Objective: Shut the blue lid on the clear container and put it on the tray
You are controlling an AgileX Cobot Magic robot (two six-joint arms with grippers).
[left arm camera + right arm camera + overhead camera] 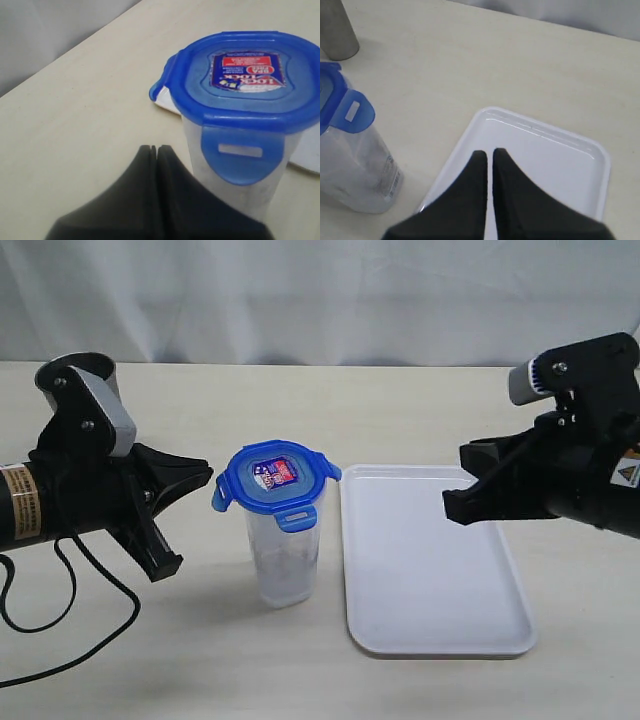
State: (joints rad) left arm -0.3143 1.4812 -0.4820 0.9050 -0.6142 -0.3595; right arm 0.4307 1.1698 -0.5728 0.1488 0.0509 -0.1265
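Seemingly light, stiff and slick, the container point(285, 560), lid point(276, 476) sitting on top, stands on the table point(180, 660) just beside the tray point(430, 580), between the empty, closed left gripper point(205, 478) and right gripper point(452, 508); tall and tippy, it likely wants a mid-wall grip.

Table point(300, 670): light beige top, flat, matte. On it: clear container point(287, 560) standing upright approx mid-table. White tray point(430, 570) lies flat just to its right w/ a small gap, long side facing the container. Grey metal cup point(337, 27) upright at back-left, well apart from both. Black cable point(137, 598) loops over the front-left surface.
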